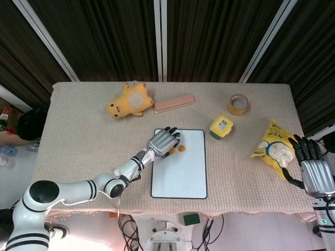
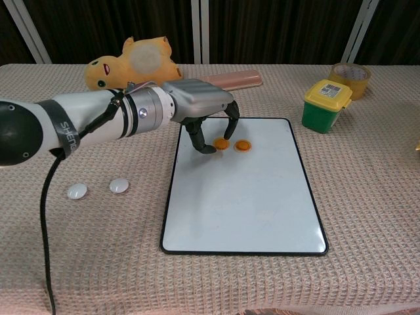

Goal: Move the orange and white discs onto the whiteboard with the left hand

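Out on the left of the beige woven tablecloth (image 2: pixel 79 249), two small white discs (image 2: pixel 77 191) lie side by side, well apart from the board — the second white disc (image 2: pixel 119 185) just to the right of the first. Behind them a yellow plush duck toy (image 2: pixel 131 69) lies on its side, with a long pink case (image 2: pixel 226 80) beside it. The silver left hand (image 2: pixel 200 108) reaches in over the upper left corner of the black-framed whiteboard (image 2: pixel 243 210), dark fingers (image 2: pixel 197 138) curled down and pinching a small orange disc (image 2: pixel 221 144) right at the board's surface — whether it already touches the board I can't tell. Just beside it, a second orange disc (image 2: pixel 243 146) lies flat on the whiteboard. Further right stands a green tub with a yellow lid (image 2: pixel 326 104), and behind it a roll of tan tape (image 2: pixel 349 78). At the far right edge, seen from above, a yellow snack bag (image 1: pixel 274 149) lies on the cloth, and the right hand (image 1: pixel 313 170) hovers beside it, dark fingers (image 1: pixel 304 149) apart and extended near the bag, holding nothing.
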Robot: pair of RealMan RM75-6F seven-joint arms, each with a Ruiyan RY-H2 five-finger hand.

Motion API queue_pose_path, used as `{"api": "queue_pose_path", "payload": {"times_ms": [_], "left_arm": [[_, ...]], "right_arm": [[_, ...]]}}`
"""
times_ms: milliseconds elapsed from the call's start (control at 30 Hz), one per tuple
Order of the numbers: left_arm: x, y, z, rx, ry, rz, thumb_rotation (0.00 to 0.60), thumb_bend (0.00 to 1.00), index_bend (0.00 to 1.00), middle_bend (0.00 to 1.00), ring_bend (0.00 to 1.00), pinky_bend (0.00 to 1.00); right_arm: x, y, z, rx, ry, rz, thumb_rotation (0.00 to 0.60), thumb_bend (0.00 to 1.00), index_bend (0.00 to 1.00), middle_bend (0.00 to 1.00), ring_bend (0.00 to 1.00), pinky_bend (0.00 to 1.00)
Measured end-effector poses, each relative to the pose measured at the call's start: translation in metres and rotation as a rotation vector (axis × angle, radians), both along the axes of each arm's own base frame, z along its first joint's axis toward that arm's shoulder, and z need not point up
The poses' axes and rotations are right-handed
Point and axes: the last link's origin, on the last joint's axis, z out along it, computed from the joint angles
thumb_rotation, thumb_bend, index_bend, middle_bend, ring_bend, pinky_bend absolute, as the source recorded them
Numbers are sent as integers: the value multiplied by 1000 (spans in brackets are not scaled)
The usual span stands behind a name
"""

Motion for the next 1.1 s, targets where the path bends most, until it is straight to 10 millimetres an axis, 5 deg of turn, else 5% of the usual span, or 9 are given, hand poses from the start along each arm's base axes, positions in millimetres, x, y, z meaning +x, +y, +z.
{"api": "queue_pose_path", "payload": {"times_ms": [1100], "left_arm": [[5, 11, -17, 4, 41, 11, 596, 289, 509, 213, 88, 187]], "right_arm": [[-6, 1, 1, -2, -8, -14, 600, 315, 0, 0, 0, 0]]}}
